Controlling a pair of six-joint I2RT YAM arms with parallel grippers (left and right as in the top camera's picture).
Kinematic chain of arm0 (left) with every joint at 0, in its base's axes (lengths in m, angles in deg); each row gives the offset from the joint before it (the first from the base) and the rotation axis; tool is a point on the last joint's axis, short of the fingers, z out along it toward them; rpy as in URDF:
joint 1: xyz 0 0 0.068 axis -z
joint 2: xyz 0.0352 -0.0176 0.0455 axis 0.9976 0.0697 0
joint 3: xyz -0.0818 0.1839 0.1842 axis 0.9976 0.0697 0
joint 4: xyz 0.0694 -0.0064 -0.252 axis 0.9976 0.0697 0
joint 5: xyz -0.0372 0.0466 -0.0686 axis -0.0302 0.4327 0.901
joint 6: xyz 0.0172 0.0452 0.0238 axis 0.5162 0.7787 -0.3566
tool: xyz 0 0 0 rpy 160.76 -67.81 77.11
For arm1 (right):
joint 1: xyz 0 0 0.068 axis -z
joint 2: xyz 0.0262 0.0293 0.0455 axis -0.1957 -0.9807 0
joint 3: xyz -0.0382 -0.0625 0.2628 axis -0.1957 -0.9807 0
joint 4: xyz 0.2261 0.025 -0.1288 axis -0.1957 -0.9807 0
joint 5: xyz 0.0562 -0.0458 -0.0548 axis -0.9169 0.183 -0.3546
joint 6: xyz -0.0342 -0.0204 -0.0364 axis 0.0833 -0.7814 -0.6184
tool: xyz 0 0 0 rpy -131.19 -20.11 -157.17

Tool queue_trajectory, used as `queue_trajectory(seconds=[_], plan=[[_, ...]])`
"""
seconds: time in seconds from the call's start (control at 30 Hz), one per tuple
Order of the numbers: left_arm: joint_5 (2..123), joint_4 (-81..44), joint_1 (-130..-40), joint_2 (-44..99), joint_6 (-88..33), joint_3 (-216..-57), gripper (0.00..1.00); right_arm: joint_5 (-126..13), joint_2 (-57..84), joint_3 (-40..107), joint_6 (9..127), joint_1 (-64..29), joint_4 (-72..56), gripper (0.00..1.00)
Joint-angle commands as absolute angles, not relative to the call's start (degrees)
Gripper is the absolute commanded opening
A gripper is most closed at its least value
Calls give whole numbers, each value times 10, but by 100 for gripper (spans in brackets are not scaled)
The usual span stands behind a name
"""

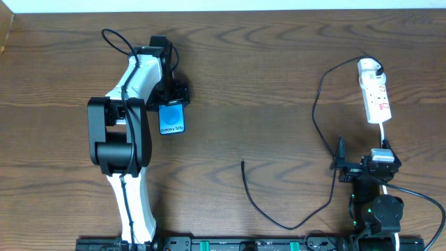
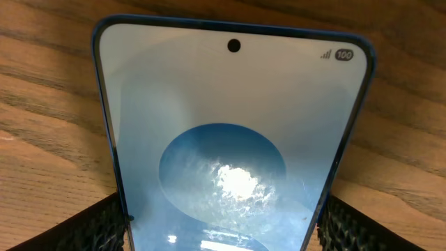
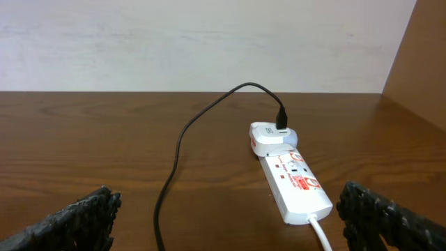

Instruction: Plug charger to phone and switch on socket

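Note:
The phone (image 1: 172, 118) has a bright blue screen and lies left of centre, just below the left gripper (image 1: 172, 96). In the left wrist view the phone (image 2: 230, 118) fills the frame, and both black pads of the left gripper (image 2: 223, 226) are closing in on its side edges. The white socket (image 1: 375, 94) lies at the far right, with the charger's white plug (image 1: 369, 67) in its far end. The thin black charger cable (image 1: 315, 118) loops down to a free tip (image 1: 242, 162) at centre. The right gripper (image 1: 369, 164) is open and empty, just short of the socket (image 3: 296, 183).
The socket's white cord (image 1: 384, 132) runs from its near end toward the right gripper (image 3: 230, 209). In the right wrist view the charger cable (image 3: 171, 174) passes between the open fingers. A pale wall stands behind the table's far edge (image 3: 139, 91).

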State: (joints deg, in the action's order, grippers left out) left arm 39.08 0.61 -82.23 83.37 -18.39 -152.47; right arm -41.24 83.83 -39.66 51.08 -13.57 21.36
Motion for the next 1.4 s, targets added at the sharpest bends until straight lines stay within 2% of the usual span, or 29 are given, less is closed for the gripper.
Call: queue_trajectory(seconds=[0.0,0.7,1.37], plan=[[381,8,-825,843,-190,-1506,84,-408,842,-397,519,-143,212,99],[381,8,-825,843,-189,-1506,78,-408,842,-397,519,-143,212,99],[381,8,-825,843,-189,-1506,55,-408,842,-397,519,-143,212,99]])
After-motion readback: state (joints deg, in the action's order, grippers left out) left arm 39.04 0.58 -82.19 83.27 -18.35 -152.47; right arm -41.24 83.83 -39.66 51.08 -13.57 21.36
